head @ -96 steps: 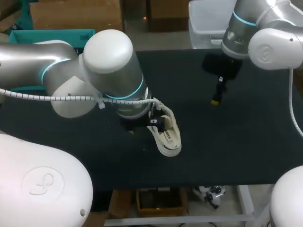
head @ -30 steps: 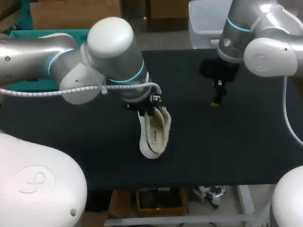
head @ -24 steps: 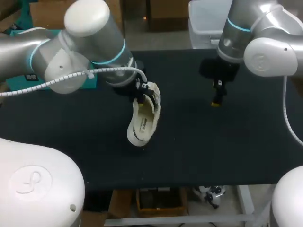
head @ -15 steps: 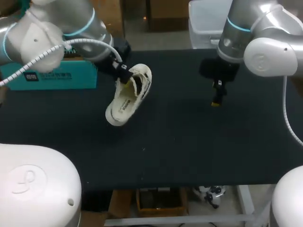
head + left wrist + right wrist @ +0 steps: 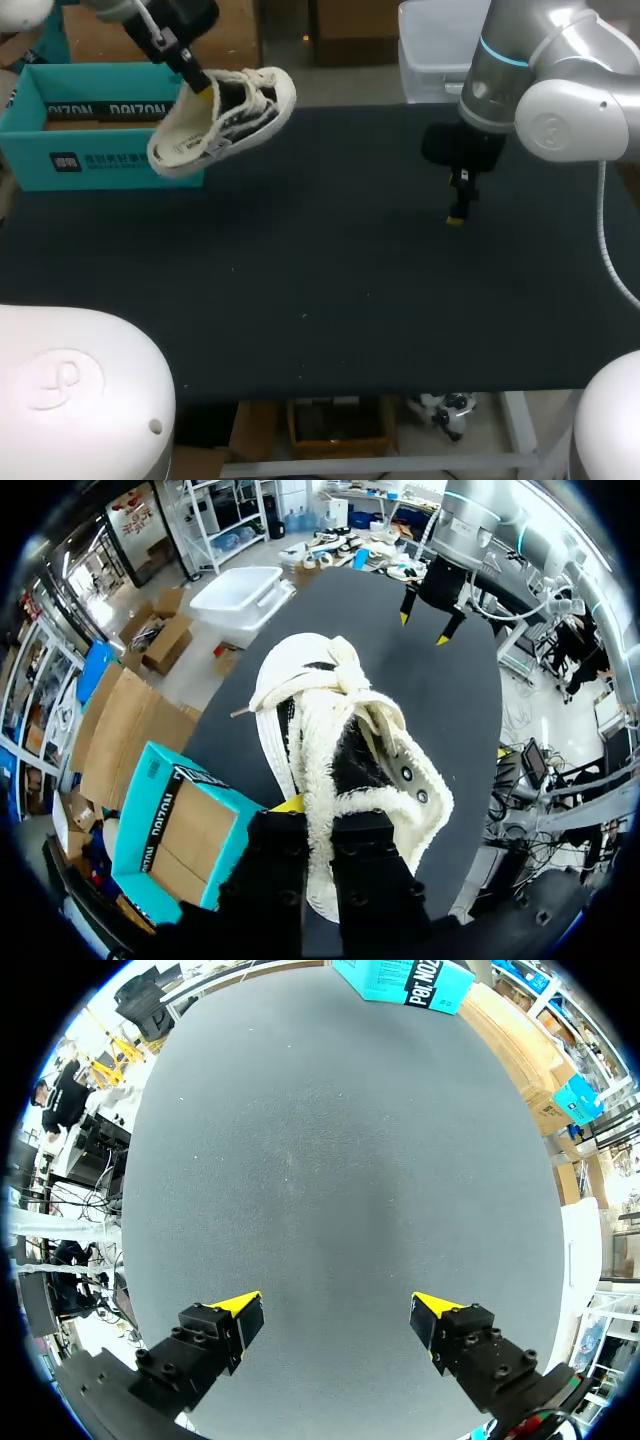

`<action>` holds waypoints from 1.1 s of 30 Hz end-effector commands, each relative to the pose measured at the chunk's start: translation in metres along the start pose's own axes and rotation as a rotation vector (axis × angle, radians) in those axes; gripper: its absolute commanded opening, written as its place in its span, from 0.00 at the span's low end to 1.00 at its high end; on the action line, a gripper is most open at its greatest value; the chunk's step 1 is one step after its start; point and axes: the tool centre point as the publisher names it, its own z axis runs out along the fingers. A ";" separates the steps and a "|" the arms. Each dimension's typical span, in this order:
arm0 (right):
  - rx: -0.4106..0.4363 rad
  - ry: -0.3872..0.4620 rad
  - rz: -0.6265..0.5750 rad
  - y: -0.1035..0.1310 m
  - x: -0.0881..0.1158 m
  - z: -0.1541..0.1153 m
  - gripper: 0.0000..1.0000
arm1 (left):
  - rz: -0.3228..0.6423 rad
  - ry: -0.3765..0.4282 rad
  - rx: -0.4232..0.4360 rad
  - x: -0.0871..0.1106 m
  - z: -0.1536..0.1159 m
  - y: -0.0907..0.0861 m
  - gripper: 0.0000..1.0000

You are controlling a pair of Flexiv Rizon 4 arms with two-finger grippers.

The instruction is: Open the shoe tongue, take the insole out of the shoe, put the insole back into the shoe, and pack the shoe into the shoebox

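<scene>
Cream fleece lines the shoe [image 5: 345, 750], whose collar is pinched between the fingers of the left gripper [image 5: 318, 820], nearly closed on it; the shoe stretches out ahead of them, clear of the black table [image 5: 330, 270]. Just beside and below those fingers sits the teal shoebox [image 5: 170, 815]. Well beyond, the right gripper [image 5: 335, 1318] hangs with fingers spread wide, nothing between them, only table beneath.

One shoe [image 5: 235, 112], one shoebox [image 5: 100, 166]
</scene>
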 end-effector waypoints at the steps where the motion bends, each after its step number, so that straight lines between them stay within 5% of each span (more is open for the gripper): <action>1: 0.000 0.002 -0.001 0.000 0.000 0.000 1.00 | 0.170 0.053 -0.036 -0.036 -0.047 0.000 0.00; 11: 0.000 0.002 -0.001 0.000 0.000 0.000 1.00 | 0.213 -0.036 -0.080 -0.117 -0.060 0.040 0.00; 21: 0.000 0.002 -0.001 0.000 0.000 0.000 1.00 | 0.237 -0.044 -0.108 -0.197 -0.040 0.095 0.00; 33: 0.000 0.002 -0.001 0.000 0.000 0.000 1.00 | 0.359 -0.058 -0.148 -0.224 -0.012 0.127 0.00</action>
